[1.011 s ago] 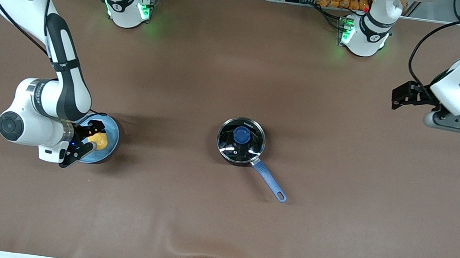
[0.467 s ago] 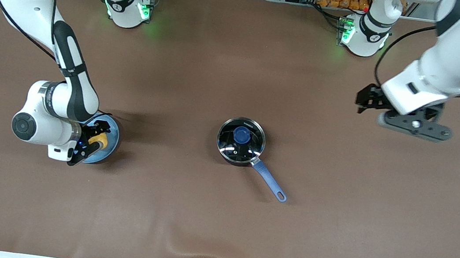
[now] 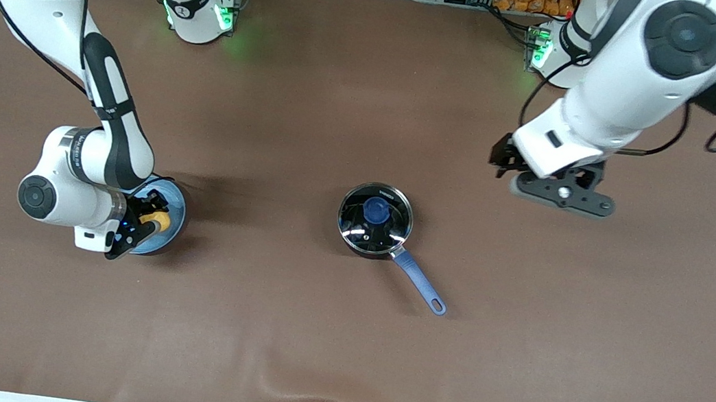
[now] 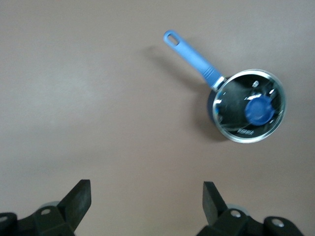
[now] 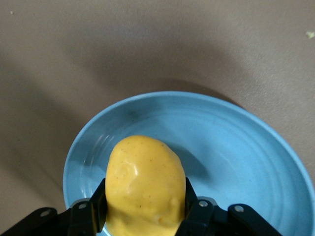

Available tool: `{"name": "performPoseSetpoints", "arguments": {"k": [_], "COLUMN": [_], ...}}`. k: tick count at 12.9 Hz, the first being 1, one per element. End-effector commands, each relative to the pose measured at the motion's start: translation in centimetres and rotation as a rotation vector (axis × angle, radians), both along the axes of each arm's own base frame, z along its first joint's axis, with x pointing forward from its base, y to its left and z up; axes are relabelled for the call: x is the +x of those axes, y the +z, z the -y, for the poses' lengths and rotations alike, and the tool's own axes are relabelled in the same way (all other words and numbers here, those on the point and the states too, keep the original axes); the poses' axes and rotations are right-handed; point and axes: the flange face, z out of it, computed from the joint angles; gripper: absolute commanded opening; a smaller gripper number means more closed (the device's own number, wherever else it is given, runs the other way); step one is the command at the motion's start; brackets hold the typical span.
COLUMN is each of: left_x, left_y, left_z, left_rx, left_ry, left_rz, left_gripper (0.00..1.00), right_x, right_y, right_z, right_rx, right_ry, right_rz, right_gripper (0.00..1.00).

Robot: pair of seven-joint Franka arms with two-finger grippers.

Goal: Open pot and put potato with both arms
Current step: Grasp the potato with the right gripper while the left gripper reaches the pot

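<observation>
The potato [image 5: 145,184] is clamped between the fingers of the right gripper [image 3: 144,220] over the blue plate [image 3: 176,205]. The lidded pot [image 3: 375,220] sits mid-table, handle toward five o'clock; white lettering on the lid [image 4: 251,112] cannot be read. The left gripper [image 4: 146,195] is held wide open above bare table toward the left arm's end.

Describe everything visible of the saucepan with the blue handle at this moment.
The small round black saucepan stands upright on the brown table, near its middle. Its glass lid, steel-rimmed with a blue knob, is on and closed. The long blue handle, ending in a loop hole, lies angled toward the front camera and the left arm's end. No gripper touches it.
</observation>
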Motion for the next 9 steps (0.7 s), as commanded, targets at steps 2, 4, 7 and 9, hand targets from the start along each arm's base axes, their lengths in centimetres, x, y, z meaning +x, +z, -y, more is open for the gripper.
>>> {"name": "performPoseSetpoints", "arguments": {"k": [2,4,7,9], "left_x": [-0.1,-0.3,0.0,0.7], "left_y": [-0.2,-0.3,-1.5,-3.6], "left_z": [5.0,6.6,8.4,9.7], "left_rx": [-0.037,-0.056,-0.091,-0.125], "left_ry": [0.051,0.086,0.088,0.124], "left_rz": [0.013,0.036,0.049,0.033], "left_gripper": [1.0,1.0,1.0,1.0], "right_x": [1.6,2.3,1.9,1.4], "right_y": [3.6,6.3,9.2,10.9], "right_z": [-0.5,-1.5,-4.3,-6.5], "right_rx": [0.033,0.079,0.087,0.084], "right_ry": [0.014,-0.032,-0.12,-0.178], "right_rz": [0.029,0.016,0.0,-0.016], "right_gripper": [0.05,0.05,0.05,0.05]}}
